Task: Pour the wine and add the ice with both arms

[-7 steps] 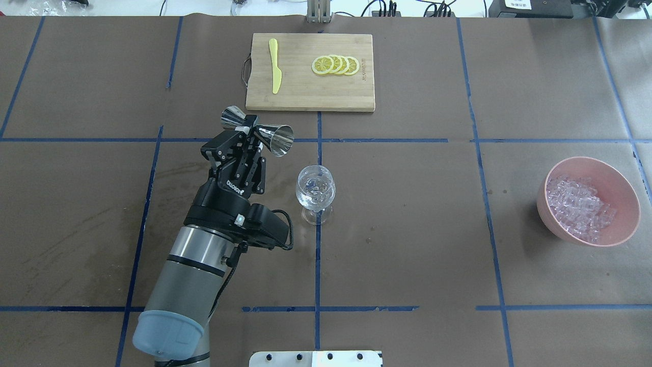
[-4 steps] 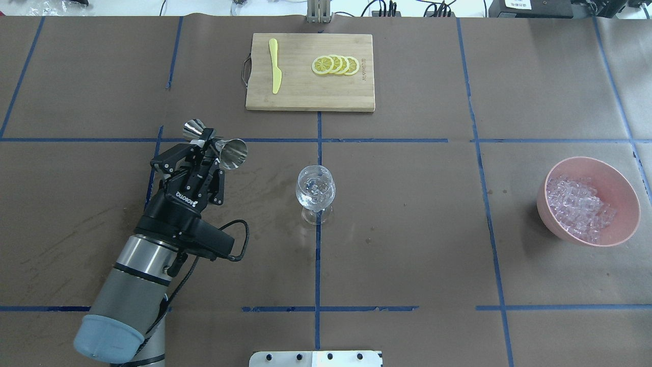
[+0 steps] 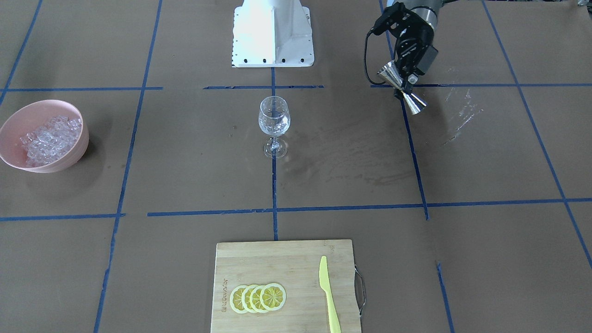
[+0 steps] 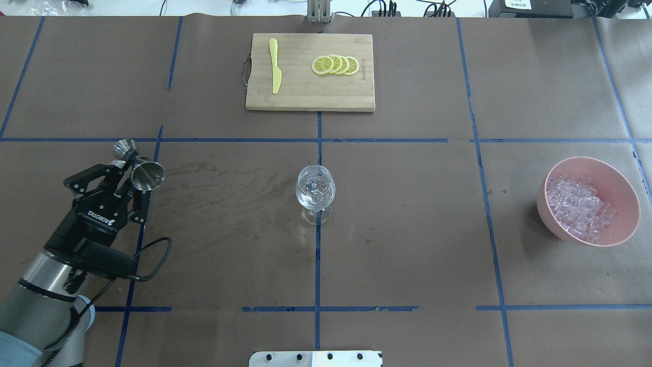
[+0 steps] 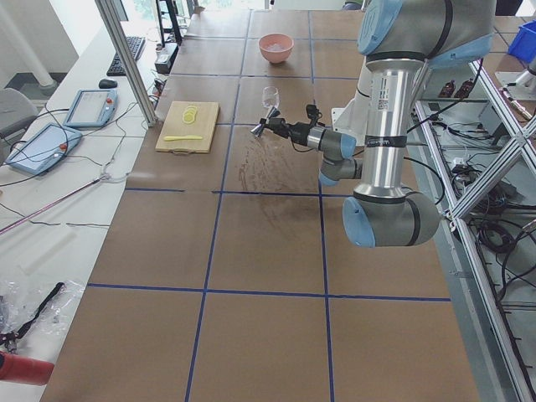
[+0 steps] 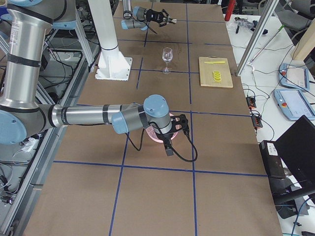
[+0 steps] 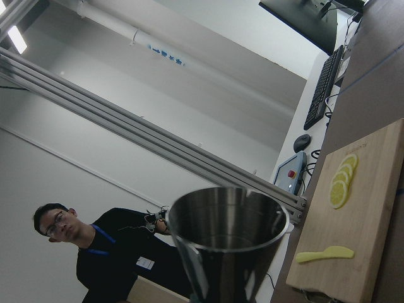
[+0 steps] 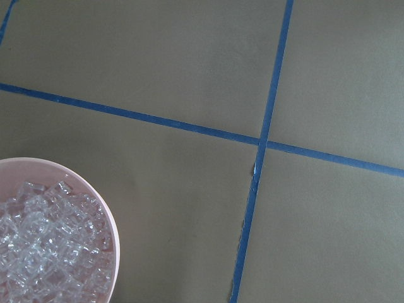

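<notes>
Your left gripper (image 4: 128, 165) clamps the jigger (image 4: 147, 175) near the worktop's left edge. The ice (image 4: 578, 206) sits in the pink bowl (image 4: 624, 199) by the right edge, nearer your right gripper (image 6: 177, 124), which is open.

Bright even light, soft shadows, sharp

A wooden cutting board (image 4: 305, 94) was seen on the paper-covered table (image 4: 407, 244).
Four overlapping lemon slices (image 4: 335, 64) were laid on it, and a yellow knife (image 4: 275, 66) was placed apart from them.
</notes>
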Available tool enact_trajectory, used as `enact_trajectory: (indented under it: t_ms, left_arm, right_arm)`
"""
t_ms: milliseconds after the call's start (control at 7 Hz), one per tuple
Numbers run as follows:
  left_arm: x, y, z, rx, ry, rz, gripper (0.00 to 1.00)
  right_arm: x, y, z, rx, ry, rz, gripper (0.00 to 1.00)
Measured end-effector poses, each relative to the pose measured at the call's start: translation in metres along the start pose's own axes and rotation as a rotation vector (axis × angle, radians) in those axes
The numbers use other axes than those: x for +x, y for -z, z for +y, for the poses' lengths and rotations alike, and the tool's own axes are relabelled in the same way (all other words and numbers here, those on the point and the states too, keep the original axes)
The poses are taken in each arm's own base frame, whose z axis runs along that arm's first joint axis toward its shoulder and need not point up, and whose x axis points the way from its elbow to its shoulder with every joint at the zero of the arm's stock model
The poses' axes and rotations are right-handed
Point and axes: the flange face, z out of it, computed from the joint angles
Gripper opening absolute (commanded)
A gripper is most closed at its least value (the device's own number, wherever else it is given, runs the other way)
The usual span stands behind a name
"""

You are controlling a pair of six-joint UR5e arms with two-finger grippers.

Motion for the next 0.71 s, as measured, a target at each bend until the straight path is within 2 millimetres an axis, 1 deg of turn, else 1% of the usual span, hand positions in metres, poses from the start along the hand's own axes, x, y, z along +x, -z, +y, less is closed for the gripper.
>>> enact_trajectory:
  t_ms: [143, 286, 429, 714]
  left_arm:
    - [-0.011, 0.018, 0.025, 0.029, 0.042, 0.025, 0.0]
    - [-0.018, 0.033, 0.044, 0.056, 0.137, 0.068, 0.0]
    - [-0.021, 0.042, 0.053, 0.068, 0.27, 0.111, 0.0]
    - [-0.012, 0.055, 0.056, 0.057, 0.621, 0.202, 0.0]
  right_arm:
    - [0.0, 0.0, 0.001, 0.0, 0.0, 0.0, 1.0]
    - [0.0, 0.0, 0.001, -0.001, -0.001, -0.001, 1.0]
    - [0.0, 0.0, 0.002, -0.001, -0.001, -0.001, 1.0]
    - [0.0, 0.001, 0.002, 0.0, 0.001, 0.0, 1.0]
